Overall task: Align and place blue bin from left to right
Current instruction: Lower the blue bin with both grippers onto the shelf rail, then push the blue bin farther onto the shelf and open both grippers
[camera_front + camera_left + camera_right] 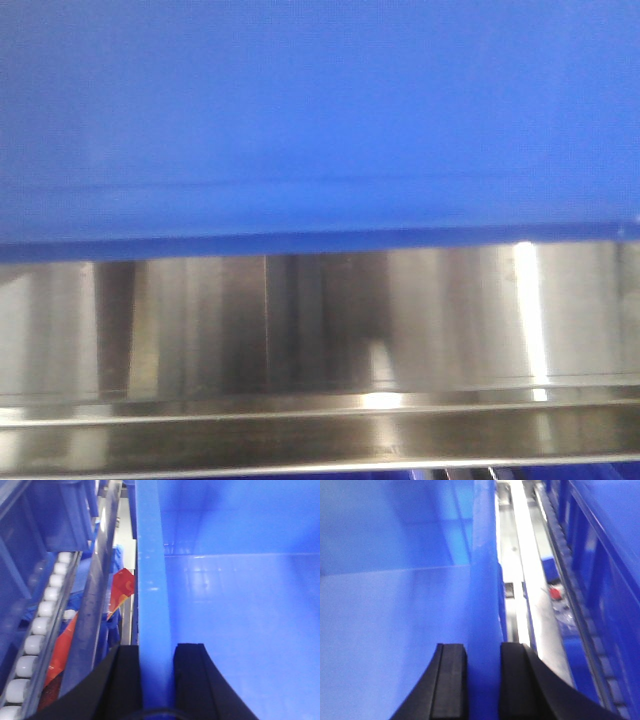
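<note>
The blue bin (320,120) fills the upper half of the front view, its lower edge above a steel panel. In the left wrist view my left gripper (156,650) is shut on the blue bin's left wall rim (150,580), one black finger outside and one inside the bin. In the right wrist view my right gripper (483,650) is shut on the bin's right wall rim (485,555) the same way. The bin's smooth inside floor (240,630) shows with nothing in it.
A shiny steel panel and rail (320,340) run below the bin. Left of the bin lie a roller track with white rollers (37,625), a steel bar (97,595) and a red packet (120,587). To the right are a steel rail (527,580) and another blue crate (605,555).
</note>
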